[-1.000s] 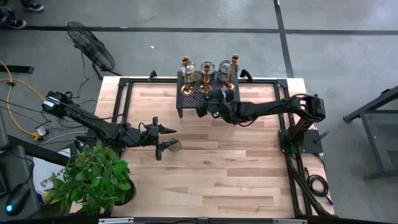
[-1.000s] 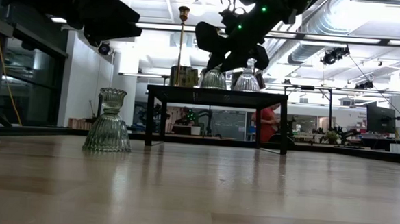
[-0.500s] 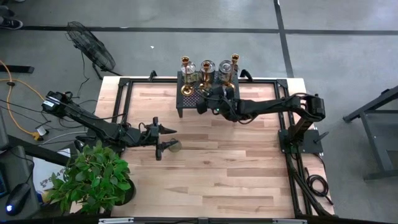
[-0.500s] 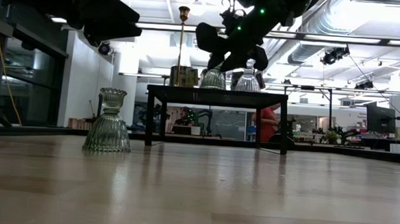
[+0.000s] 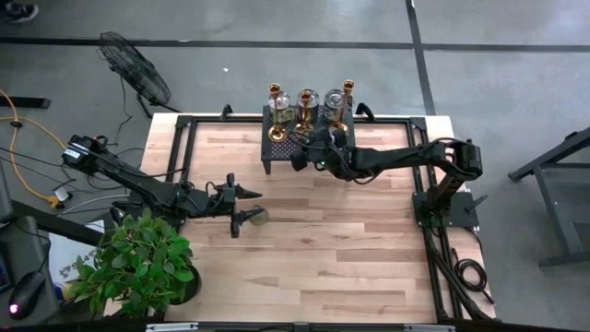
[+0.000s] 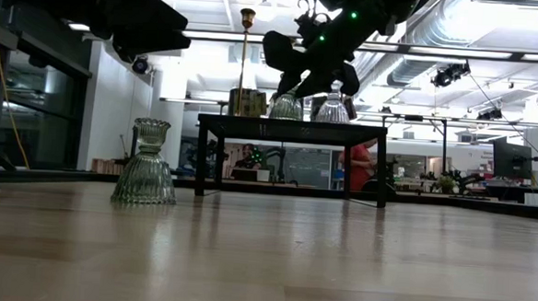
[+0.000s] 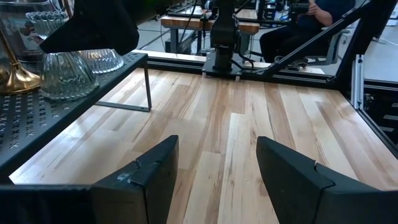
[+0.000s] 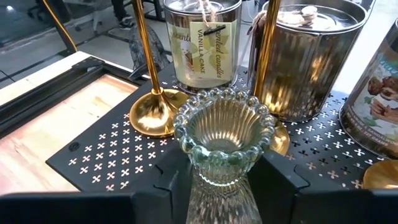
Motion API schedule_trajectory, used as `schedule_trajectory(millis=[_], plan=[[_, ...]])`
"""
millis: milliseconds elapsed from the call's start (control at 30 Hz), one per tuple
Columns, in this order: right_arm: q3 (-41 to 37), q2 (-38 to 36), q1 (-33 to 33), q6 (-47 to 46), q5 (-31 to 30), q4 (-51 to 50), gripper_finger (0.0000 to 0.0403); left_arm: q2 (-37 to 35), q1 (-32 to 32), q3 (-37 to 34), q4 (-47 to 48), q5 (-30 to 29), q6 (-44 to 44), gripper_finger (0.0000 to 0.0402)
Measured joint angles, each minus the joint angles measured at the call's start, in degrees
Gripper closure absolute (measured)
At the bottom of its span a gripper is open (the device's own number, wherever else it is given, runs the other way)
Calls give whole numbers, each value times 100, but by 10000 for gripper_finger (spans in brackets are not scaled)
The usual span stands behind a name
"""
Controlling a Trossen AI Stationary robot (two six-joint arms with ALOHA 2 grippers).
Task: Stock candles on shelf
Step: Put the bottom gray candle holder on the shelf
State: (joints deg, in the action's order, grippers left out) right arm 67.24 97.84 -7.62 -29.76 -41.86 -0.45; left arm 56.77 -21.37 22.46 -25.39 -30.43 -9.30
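The black mesh shelf (image 5: 281, 153) stands at the table's far side. On it are brass candlesticks (image 5: 275, 111), metal tin candles (image 8: 202, 43) and ribbed clear glass holders (image 6: 287, 105). My right gripper (image 8: 217, 186) hovers open over the shelf. Its fingers stand on either side of one glass holder (image 8: 219, 140), which rests upright on the mesh. Another glass holder (image 6: 145, 167) stands by its base on the table next to my left gripper (image 5: 247, 207). That gripper is open, raised above the wood, with nothing between its fingers (image 7: 155, 174). My right gripper's fingers (image 8: 163, 186) flank the lower neck of the glass holder (image 8: 217, 177), coming level and slightly downward from the table's near right. I cannot tell whether either finger touches the glass. The holder stands upright on the shelf's mesh top.
A leafy potted plant (image 5: 138, 263) stands at the table's near left corner. Black frame rails (image 5: 180, 148) run along the table's edges. Bare wood (image 5: 341, 249) lies in the table's middle and near right. A person in red (image 6: 360, 164) is in the room behind.
My right gripper's fingers have parted a little around the glass holder, which stays standing on the shelf. The hand has kept its place.
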Motion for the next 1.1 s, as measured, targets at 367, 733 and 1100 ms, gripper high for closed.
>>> schedule_trajectory(millis=[367, 733, 1100], plan=[[0, 2, 0, 22, -12, -22, 217, 0, 0, 0, 26, 6, -20, 192], [0, -11, 0, 24, -12, -19, 203, 0, 0, -1, 43, 6, -20, 192], [0, -235, 0, 153, -12, 60, 203, 0, 0, -2, 68, 39, -55, 192]])
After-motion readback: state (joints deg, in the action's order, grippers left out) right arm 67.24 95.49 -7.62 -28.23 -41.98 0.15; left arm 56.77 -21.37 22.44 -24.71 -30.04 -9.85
